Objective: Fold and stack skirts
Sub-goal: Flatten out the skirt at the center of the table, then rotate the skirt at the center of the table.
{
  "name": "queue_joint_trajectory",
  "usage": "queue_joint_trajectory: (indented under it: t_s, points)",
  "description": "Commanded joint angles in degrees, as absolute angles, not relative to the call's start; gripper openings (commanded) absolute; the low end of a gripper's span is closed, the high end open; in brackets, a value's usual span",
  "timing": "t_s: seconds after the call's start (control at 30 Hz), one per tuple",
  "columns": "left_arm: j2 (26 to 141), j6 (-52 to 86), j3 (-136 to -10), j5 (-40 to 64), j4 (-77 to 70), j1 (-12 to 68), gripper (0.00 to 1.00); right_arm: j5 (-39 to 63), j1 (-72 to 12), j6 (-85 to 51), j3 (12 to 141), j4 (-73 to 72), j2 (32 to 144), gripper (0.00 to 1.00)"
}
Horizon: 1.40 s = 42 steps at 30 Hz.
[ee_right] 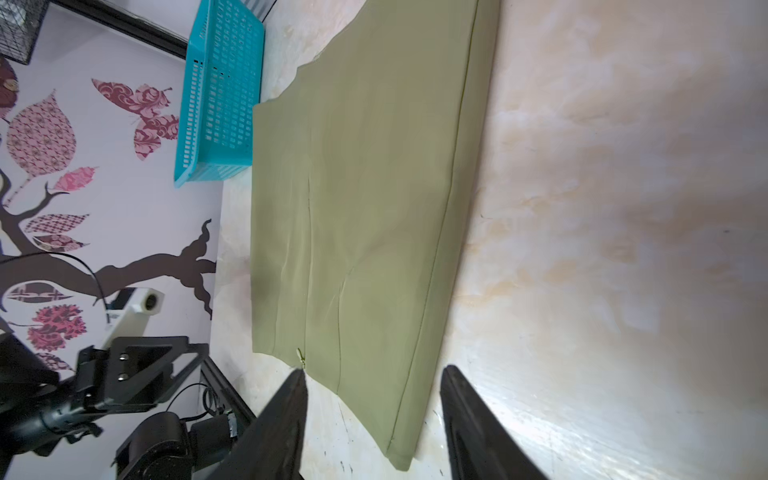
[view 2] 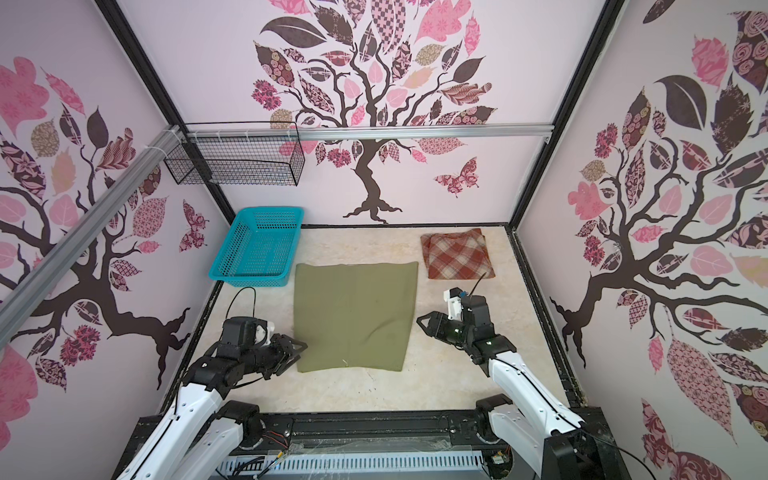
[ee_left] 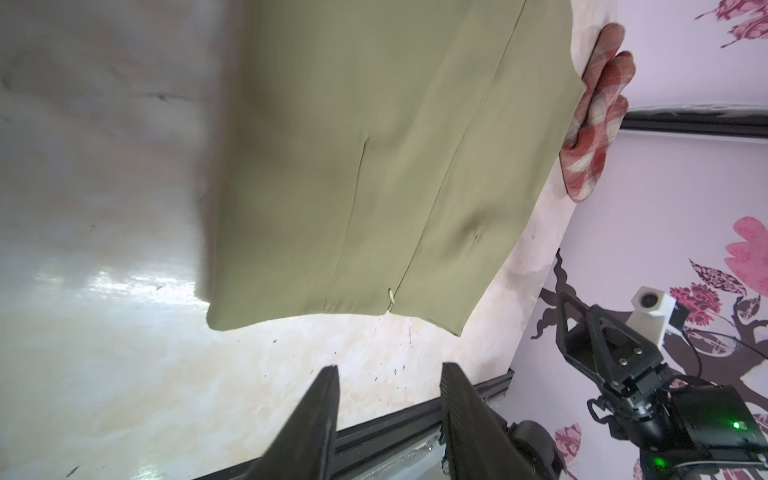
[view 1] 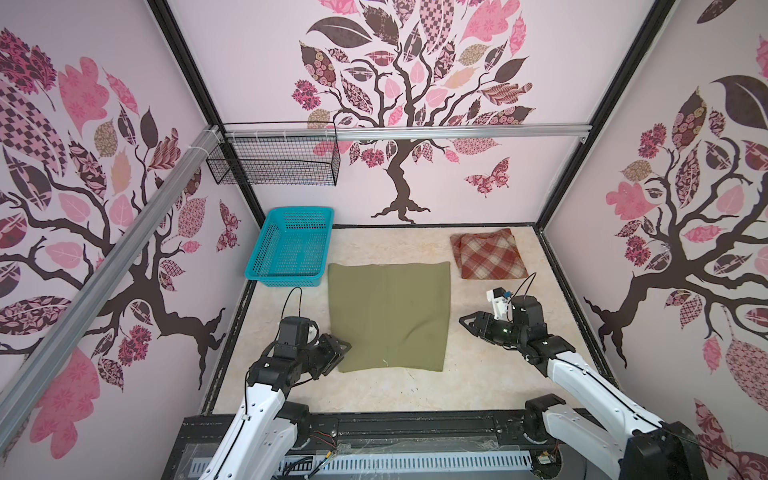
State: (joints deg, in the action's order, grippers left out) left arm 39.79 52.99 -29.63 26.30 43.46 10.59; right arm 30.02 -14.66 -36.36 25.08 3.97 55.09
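Observation:
The olive-green skirt [view 1: 388,316] [view 2: 353,316] lies flat as a square in the middle of the table, and shows in both wrist views [ee_left: 395,166] [ee_right: 365,208]. The rust-red and cream plaid skirt [view 1: 488,254] [view 2: 457,254] [ee_left: 594,124] lies folded at the back right, apart from the green one. My left gripper [view 1: 345,349] [view 2: 300,348] [ee_left: 389,368] hovers at the green skirt's near left corner, open and holding nothing. Just off the skirt's right edge, my right gripper [view 1: 465,323] [view 2: 423,323] [ee_right: 375,370] is open too, with no cloth between its fingers.
A turquoise plastic basket [view 1: 291,249] [view 2: 257,249] [ee_right: 220,91] stands at the back left, touching the green skirt's far left corner. A black wire basket [view 1: 274,160] hangs on the back rail. Patterned walls close three sides; a black frame [view 1: 415,424] runs along the front.

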Motion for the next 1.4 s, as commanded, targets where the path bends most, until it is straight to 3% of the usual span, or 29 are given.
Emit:
queue_joint_trajectory:
  t_s: [0.0,0.2,0.47,0.67,0.93,1.17,1.37]
  points:
    - [44.34,50.2,-33.6,23.96,42.88,10.52,0.4,28.19,-18.32,-36.74,27.33,2.69,59.38,0.47]
    - [57.09,48.52,-34.06,22.5,34.17,10.62,0.33,26.48,-23.14,-38.73,26.59,-3.98,68.87,0.16]
    - [69.32,46.39,-35.09,19.64,30.0,10.95,0.3,23.58,-23.2,-39.26,28.51,-8.0,82.69,0.0]
    - [75.41,44.33,-34.47,17.95,29.67,11.0,0.29,19.09,-23.11,-38.62,31.9,-4.44,86.5,0.0]
    - [81.8,45.53,-32.69,19.68,24.52,12.76,0.28,16.64,-24.42,-37.35,36.21,2.87,81.71,0.0]
    - [86.39,46.48,-33.22,18.14,23.83,17.76,0.27,15.74,-28.04,-37.11,37.52,6.9,76.98,0.0]
    - [86.11,50.42,-31.32,18.01,22.09,23.88,0.27,16.47,-28.05,-35.07,36.26,5.82,81.28,0.01]
